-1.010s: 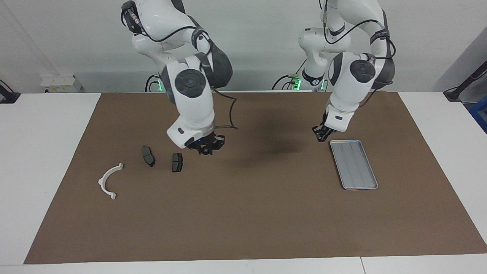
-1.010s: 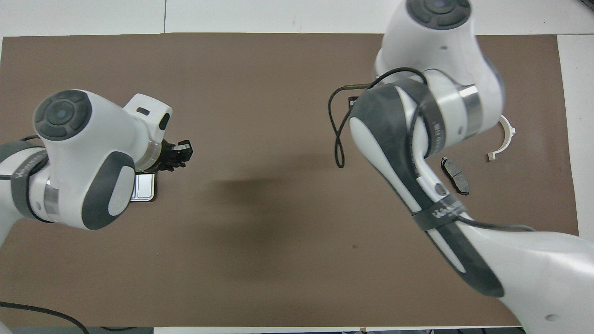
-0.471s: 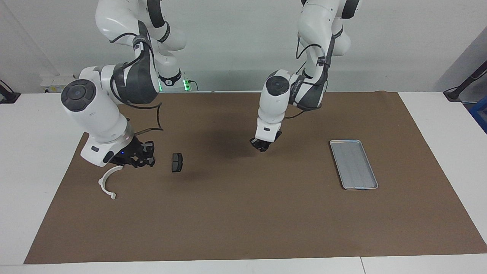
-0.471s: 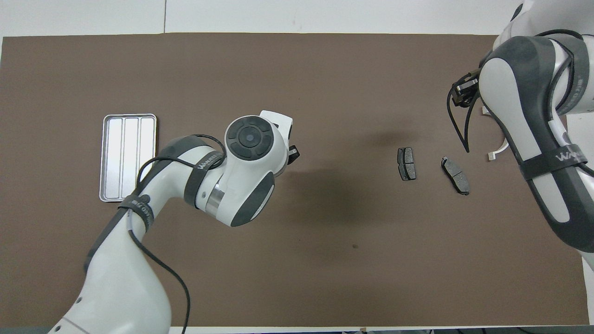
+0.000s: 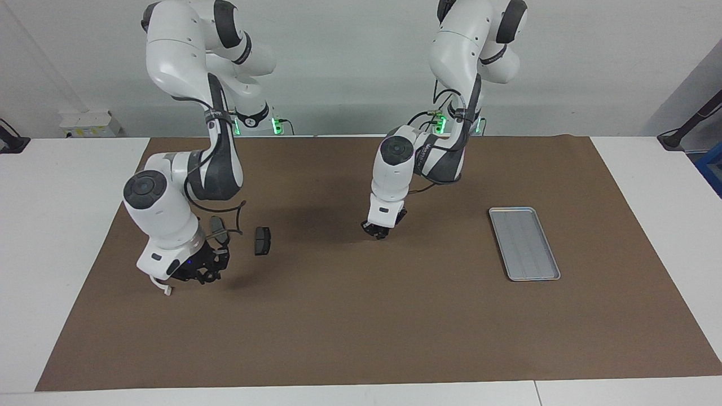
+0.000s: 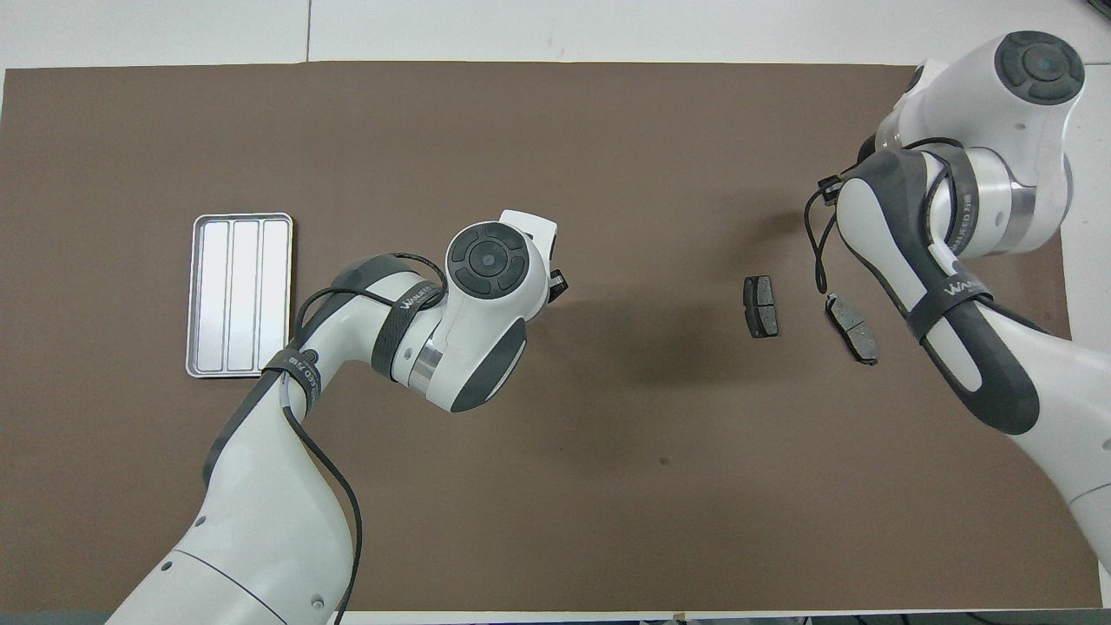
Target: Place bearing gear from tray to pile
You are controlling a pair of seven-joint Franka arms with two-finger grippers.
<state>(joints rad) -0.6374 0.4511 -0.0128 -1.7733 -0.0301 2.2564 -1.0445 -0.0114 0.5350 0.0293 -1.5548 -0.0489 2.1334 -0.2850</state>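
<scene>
On both forearm straps [image 6: 953, 288] lettering, seemingly "WANJEO"; left fingers [image 5: 377, 232] closed, right fingers [image 5: 204, 274] indiscernible.

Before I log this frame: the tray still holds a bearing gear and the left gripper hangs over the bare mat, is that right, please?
Not quite: the tray holds nothing, as the overhead view shows; only its ridged base is visible. The left gripper does hang over the bare mat.

A large brown mat [image 5: 361, 316] covers most of the white table [image 5: 56, 225]. At the wall, near the right arm's end of the table, a white box [image 5: 90, 123] with yellow labels stands. Black stands [image 5: 685, 132] show at both side edges.
</scene>
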